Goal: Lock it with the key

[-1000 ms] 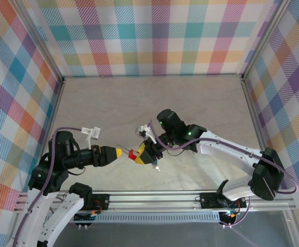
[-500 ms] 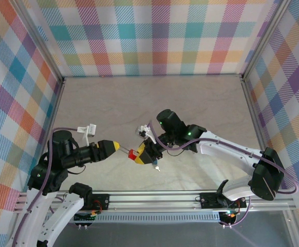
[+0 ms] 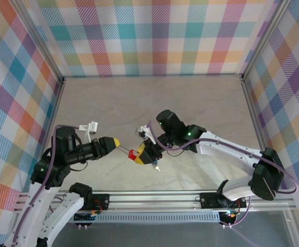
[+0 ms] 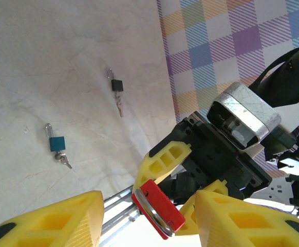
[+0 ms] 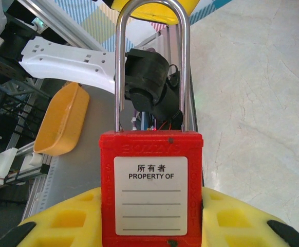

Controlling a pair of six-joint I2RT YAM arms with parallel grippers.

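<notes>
A red padlock (image 5: 150,191) with a white "PROPERTY OF" label stands upright between the yellow fingers (image 5: 62,226) of my right gripper (image 5: 150,216), which is shut on its body. Its steel shackle (image 5: 152,31) points at my left gripper (image 3: 115,142). In the left wrist view the red padlock (image 4: 157,208) hangs between and beyond my left fingers (image 4: 52,221), whose jaws stand apart without touching it. The red padlock's keyhole side is hidden, and I cannot see the key for it.
On the table lie a small teal padlock (image 4: 57,143) and a small black padlock (image 4: 117,85), each with little keys hanging from it. The aluminium rail (image 3: 154,198) runs along the near edge, and plaid walls enclose the table.
My left gripper's tip has drifted away from the near edge beside the shackle, and its jaws have narrowed. The right arm and the red padlock have stayed still.
</notes>
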